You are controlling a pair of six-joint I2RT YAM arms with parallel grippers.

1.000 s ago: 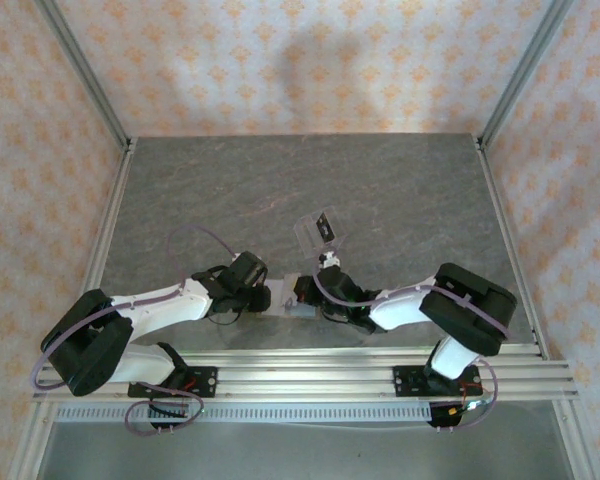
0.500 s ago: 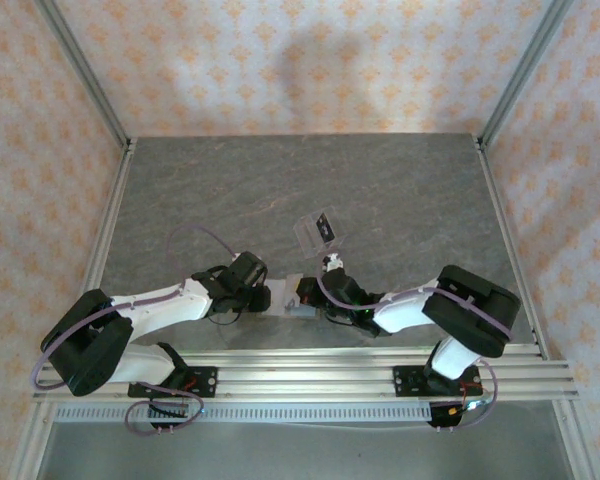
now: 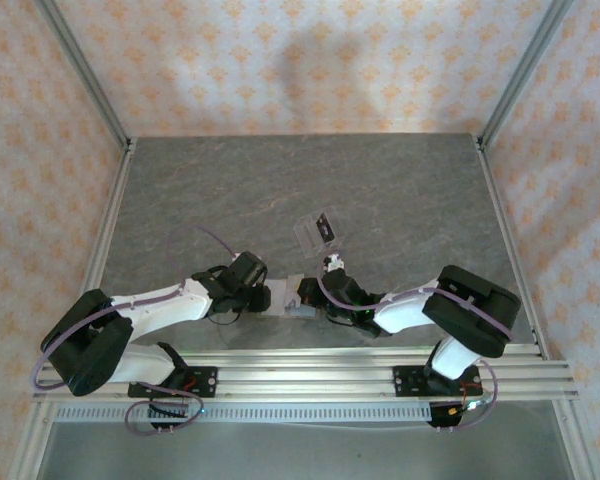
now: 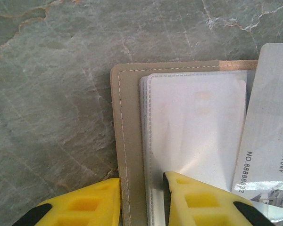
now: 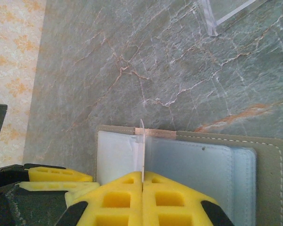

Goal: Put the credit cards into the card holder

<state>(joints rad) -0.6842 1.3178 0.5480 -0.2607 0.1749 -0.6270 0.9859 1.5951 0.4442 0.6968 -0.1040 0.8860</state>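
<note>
A grey marbled table point(image 3: 280, 180) stands against orange-patterned wallpaper point(image 3: 280, 60) at the back and both sides. From above, the left arm point(image 3: 160, 305) and right arm point(image 3: 420, 305) reach inward and nearly meet near the front edge over the card holder point(image 3: 288, 288). In that view it is a pale patch largely covered by the wrists. Just beyond it is a clear stand point(image 3: 317, 232) with a small dark rectangle in it, too small to identify. The left wrist view gives what the overhead cannot: the holder lies open and flat, a tan stitched cover under clear sleeves. The left gripper point(image 4: 141, 181) has its yellow fingers narrowly parted, astride the cover's left edge strip; whether they pinch it or only press on it I cannot tell. At the right of that view a pale credit card point(image 4: 269, 117) shows its face, printed with a number and "NEW CENTURY", its right and lower parts cut off by the frame. The right wrist view shows the card edge-on, a thin upright line over the holder's sleeves, clamped between the closed fingers of the right gripper point(image 5: 142, 178). Its near part is hidden between those fingers, so whether it touches a sleeve is unclear. That view also catches the left fingers at lower left and a corner of the stand at top right.
</note>
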